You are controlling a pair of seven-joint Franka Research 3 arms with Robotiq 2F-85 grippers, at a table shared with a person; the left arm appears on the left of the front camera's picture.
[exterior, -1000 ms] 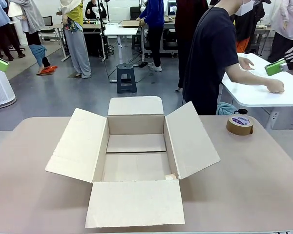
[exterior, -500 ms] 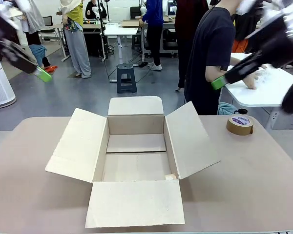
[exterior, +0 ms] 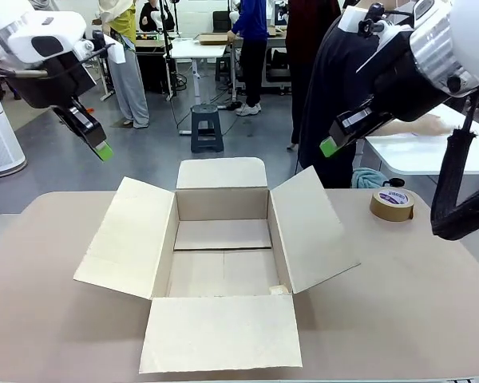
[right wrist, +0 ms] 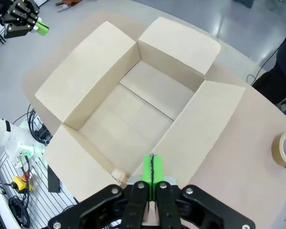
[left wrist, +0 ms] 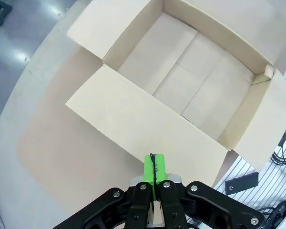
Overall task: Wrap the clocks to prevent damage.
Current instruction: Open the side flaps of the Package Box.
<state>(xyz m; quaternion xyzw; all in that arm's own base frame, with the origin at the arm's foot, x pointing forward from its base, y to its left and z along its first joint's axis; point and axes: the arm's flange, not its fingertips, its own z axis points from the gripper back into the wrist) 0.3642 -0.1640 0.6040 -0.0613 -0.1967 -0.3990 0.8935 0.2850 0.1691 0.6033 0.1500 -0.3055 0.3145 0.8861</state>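
Barely started, I reckon: the cardboard box [exterior: 222,203] sits flaps-open in the middle of the table [exterior: 415,303], its floor bare, with the tape roll [exterior: 392,204] at its 2 o'clock. My left gripper [exterior: 102,150] hangs at the box's 10 o'clock and the right gripper [exterior: 329,146] at 1 o'clock, both pinched closed on nothing. Can't tell where the clocks are, so all the wrapping looks left to do.

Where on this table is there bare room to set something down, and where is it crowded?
The open cardboard box crowds the middle, its four flaps spread. The table is bare right of the right flap, nearer than the tape roll, and left of the left flap. The box floor is bare too.
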